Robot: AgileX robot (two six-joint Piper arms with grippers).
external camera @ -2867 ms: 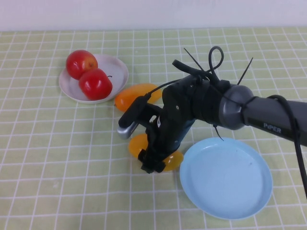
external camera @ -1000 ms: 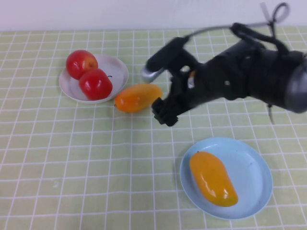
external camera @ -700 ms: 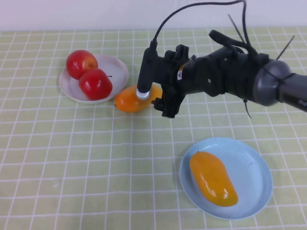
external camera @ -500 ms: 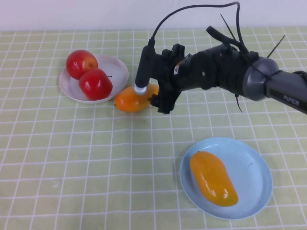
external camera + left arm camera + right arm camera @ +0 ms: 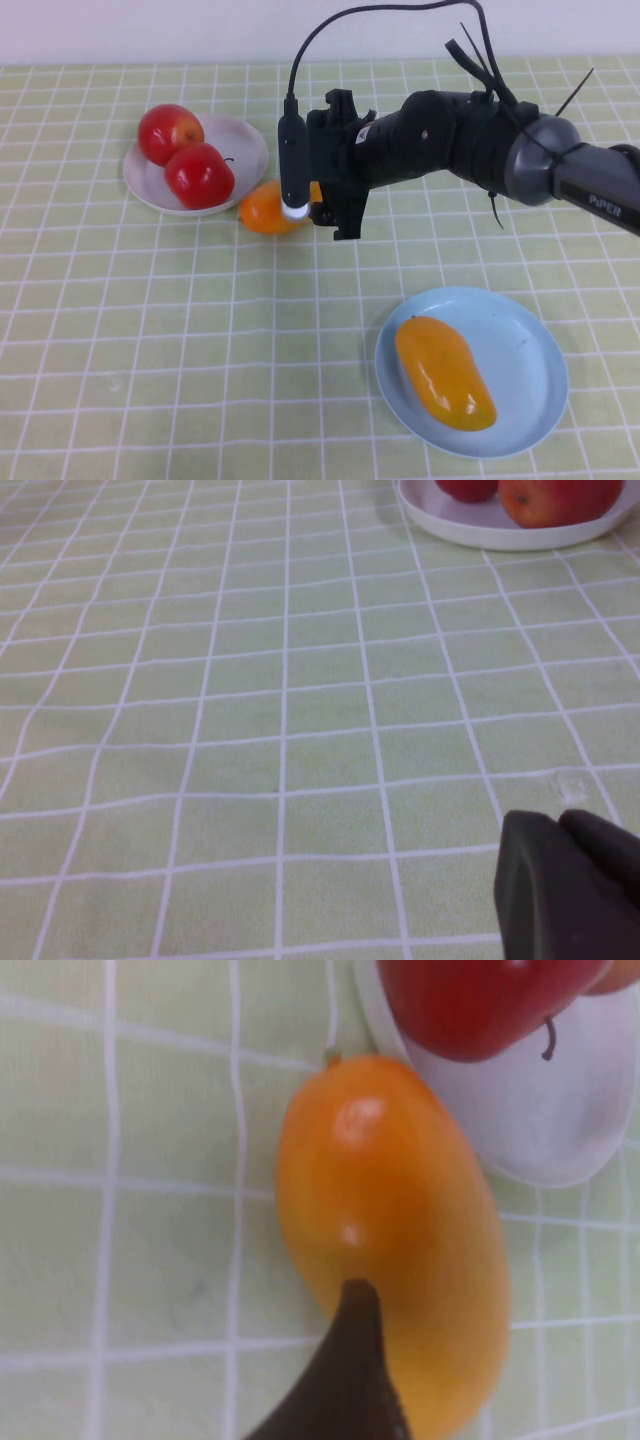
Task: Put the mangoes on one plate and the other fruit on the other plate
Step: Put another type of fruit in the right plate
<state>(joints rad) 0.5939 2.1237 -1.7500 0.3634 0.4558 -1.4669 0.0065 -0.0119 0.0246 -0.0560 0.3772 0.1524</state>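
Observation:
One orange-yellow mango (image 5: 443, 372) lies on the light blue plate (image 5: 535, 350) at the front right. The other mango (image 5: 262, 210) lies on the cloth beside the white plate (image 5: 245, 150), which holds two red apples (image 5: 168, 132) (image 5: 199, 175). My right gripper (image 5: 330, 220) hangs open right over this mango's near end, covering part of it. In the right wrist view one dark finger (image 5: 352, 1360) crosses the mango (image 5: 390, 1220), with an apple (image 5: 480, 1000) and the white plate (image 5: 560, 1110) just beyond. My left gripper (image 5: 570, 880) is shut and empty, low over the cloth, out of the high view.
A green checked cloth (image 5: 150, 350) covers the whole table. The right arm (image 5: 560, 175) reaches in from the right, with a cable looping above it. In the left wrist view the white plate (image 5: 470, 525) and apples (image 5: 550, 495) sit far off.
The right gripper carried one mango to the blue plate and let go of it. It then swung back left and came down over the second mango by the white plate.

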